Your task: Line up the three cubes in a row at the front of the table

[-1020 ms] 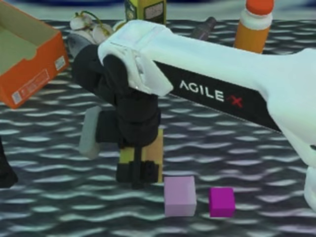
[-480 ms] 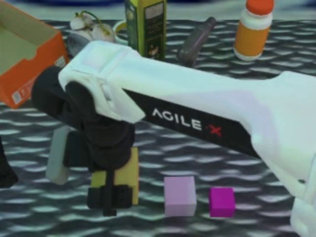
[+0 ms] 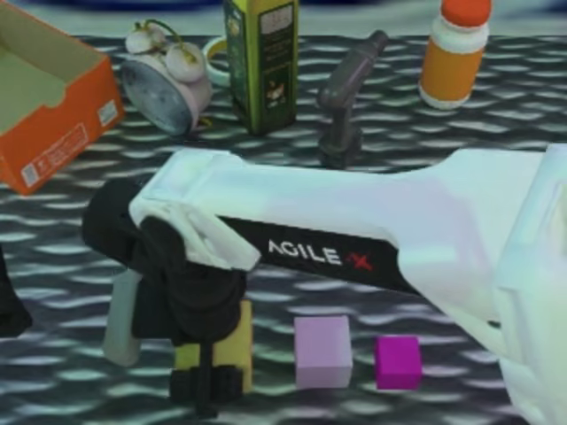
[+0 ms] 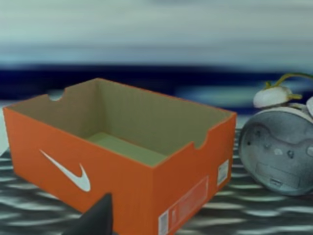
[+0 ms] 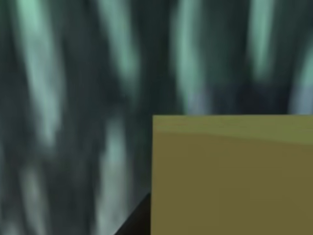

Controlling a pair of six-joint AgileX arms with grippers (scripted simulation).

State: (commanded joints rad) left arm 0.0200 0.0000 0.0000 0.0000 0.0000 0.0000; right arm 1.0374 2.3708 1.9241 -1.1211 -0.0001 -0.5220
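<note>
The mustard cube [image 3: 232,335] sat just left of the lilac cube [image 3: 322,351], with the magenta cube [image 3: 397,361] beyond that on the right, all near the table's [image 3: 461,266] front edge. My right gripper [image 3: 205,386] clasped the mustard cube from directly above. My left arm stayed parked far left of the lilac cube.

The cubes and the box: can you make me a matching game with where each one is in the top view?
Things:
1. yellow cube
2. lilac cube
3. magenta cube
4. orange box

Places:
A. middle of the front row
B. back left of the table
C. under the right arm's jaws
D. right end of the front row

Pairs: 1-C, 2-A, 3-D, 4-B
</note>
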